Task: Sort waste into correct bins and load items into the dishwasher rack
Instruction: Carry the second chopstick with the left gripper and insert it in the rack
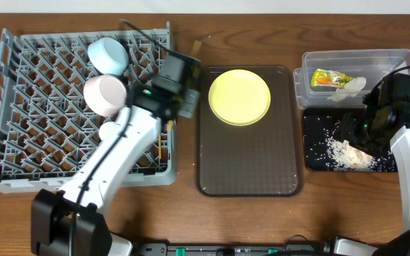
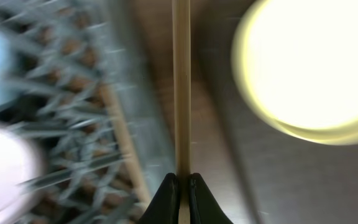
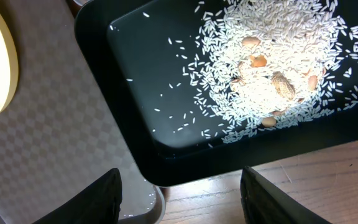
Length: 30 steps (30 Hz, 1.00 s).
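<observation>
1. The left gripper [image 2: 184, 186] had its jaws pinched almost together on a chopstick [image 2: 181, 87]; the stick ran straight out from the fingertips, over the strip between the dishwasher rack [image 1: 20, 107] and the yellow plate [image 1: 239, 97].
2. The left wrist view was blurred; a second wooden stick [image 2: 122, 134] seemed to lie along the rack's near wall, though I could not tell this for certain.
3. In the rack's upper part sat the light blue bowl [image 1: 107, 55], tipped on its side; the white bowl [image 1: 105, 94] was just below it, and the small white cup [image 1: 110, 132] lower again, beside the left arm.
4. The plate rested in the upper half of the brown serving tray [image 1: 248, 163], which lay between the rack and the bins.
5. The clear tub [image 1: 397, 60] stood at the far right; inside it lay the snack wrapper [image 1: 326, 79] and, touching it, the crumpled tissue [image 1: 353, 86].
6. The black tray [image 3: 135, 124] sat just in front of the tub; the rice [image 3: 272, 68] was heaped towards one end, with a few brown bits among it and stray grains spread across the floor.
7. The right gripper [image 3: 182, 199] hung over the black tray's edge, fingers wide apart and holding nothing.
</observation>
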Tool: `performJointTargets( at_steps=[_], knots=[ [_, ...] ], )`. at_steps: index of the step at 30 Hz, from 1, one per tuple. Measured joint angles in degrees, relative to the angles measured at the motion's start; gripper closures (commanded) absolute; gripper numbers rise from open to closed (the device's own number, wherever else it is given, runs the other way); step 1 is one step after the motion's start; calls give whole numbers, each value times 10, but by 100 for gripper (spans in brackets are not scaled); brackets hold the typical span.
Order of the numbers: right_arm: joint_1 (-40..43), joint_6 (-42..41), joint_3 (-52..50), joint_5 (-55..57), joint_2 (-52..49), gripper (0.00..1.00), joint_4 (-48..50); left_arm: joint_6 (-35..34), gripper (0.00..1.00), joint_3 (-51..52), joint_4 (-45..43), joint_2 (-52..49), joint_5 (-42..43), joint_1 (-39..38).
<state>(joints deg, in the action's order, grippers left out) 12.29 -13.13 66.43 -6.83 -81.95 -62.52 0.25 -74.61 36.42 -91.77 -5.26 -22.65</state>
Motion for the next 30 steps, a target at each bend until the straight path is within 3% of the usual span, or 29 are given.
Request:
performJointTargets(
  at_steps=[7,15,16,18,26,30],
  knots=[
    [0,0,0,0,0,41,0,-2,93,0,0,-15,-11,73],
    [0,0,0,0,0,41,0,-5,87,0,0,-47,-11,78],
    [0,0,0,0,0,41,0,-6,83,0,0,-51,-11,78],
    [0,0,0,0,0,41,0,-5,64,0,1,-57,-12,78],
    [0,0,0,0,0,41,-1,-16,63,1,2,-59,-11,78],
    [0,0,0,0,0,41,-1,-17,55,1,3,-54,1,73]
  ],
)
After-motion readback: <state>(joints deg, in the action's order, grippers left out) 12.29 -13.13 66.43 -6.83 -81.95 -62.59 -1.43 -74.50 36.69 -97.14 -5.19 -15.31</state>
